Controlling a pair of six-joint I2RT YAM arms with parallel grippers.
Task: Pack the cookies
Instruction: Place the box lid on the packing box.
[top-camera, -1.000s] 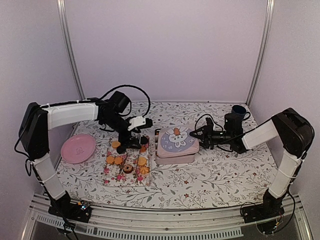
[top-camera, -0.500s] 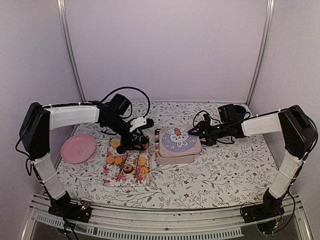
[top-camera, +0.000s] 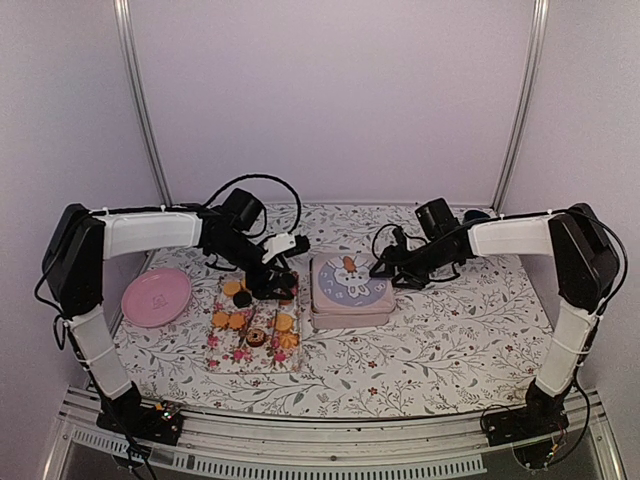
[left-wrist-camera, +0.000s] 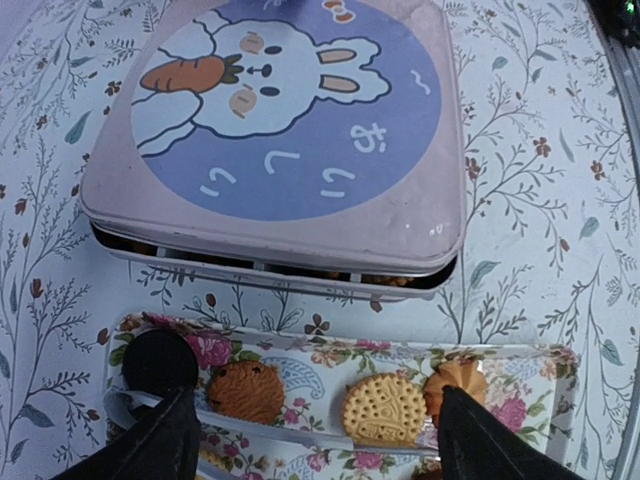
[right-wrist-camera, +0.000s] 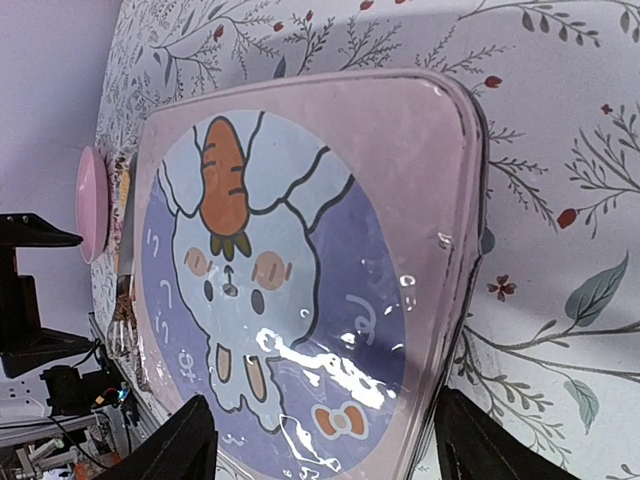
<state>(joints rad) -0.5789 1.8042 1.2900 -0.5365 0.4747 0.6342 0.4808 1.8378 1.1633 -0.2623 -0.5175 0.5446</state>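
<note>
Since a second ago the right arm has swung inward and toward the back wall. The right gripper (top-camera: 384, 268) now sits at the far right corner of the tin (top-camera: 350, 319). The bunny-printed lid (top-camera: 348, 280), skewed before, lies squarer on the tin. This gripper's jaws have spread wide and pinch nothing, and the lid lies just ahead of them in the right wrist view.

The left gripper (top-camera: 270, 284) has edged slightly to the right and hovers low over the floral tray (top-camera: 225, 356) just left of the tin. Its jaws are released, with nothing between the fingers.

The cookies (top-camera: 232, 320) lie mostly on the tray: orange-tan ones, a brown one and a black one beside a left fingertip. A few more show through the gap under the lid's edge, inside the tin. A pink plate (top-camera: 156, 296) sits left of the tray, apart from it
</note>
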